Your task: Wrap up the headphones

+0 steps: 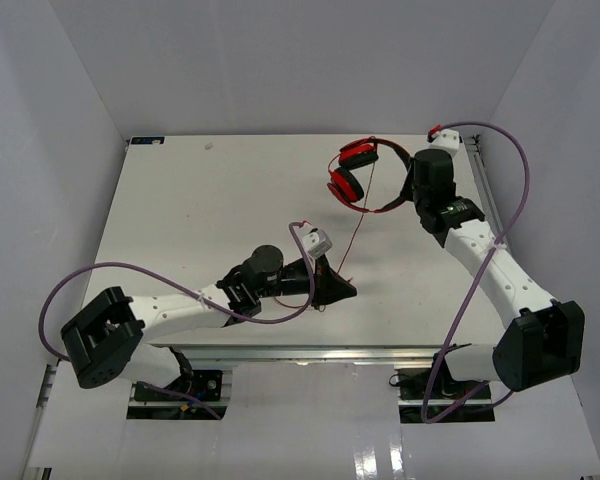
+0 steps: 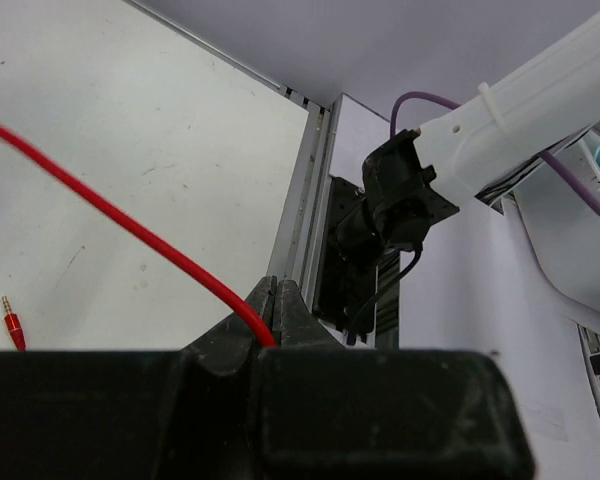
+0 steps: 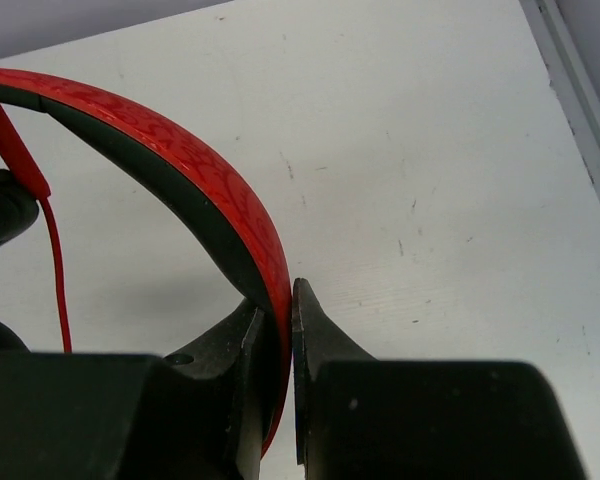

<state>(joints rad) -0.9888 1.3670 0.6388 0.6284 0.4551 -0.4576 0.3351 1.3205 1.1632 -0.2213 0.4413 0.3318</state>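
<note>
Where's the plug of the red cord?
Left wrist view, far left: the plug lies on the table, well away from the left pincer that clamps the cord.

The left arm (image 1: 170, 310) and right arm (image 1: 500, 265) share one build: white shelled links, with chunky black housings (image 1: 540, 345) at the joints farthest from the grippers. Just behind each gripper sits a black cylindrical motor (image 1: 432, 175). The left gripper (image 2: 278, 292) and right gripper (image 3: 286, 295) have matte black fingers (image 3: 330, 350) tapering from a broad flat block to thin tips. A thick purple cable (image 1: 525, 170) runs back from each wrist, cinched with white zip ties (image 2: 487, 98).
</note>
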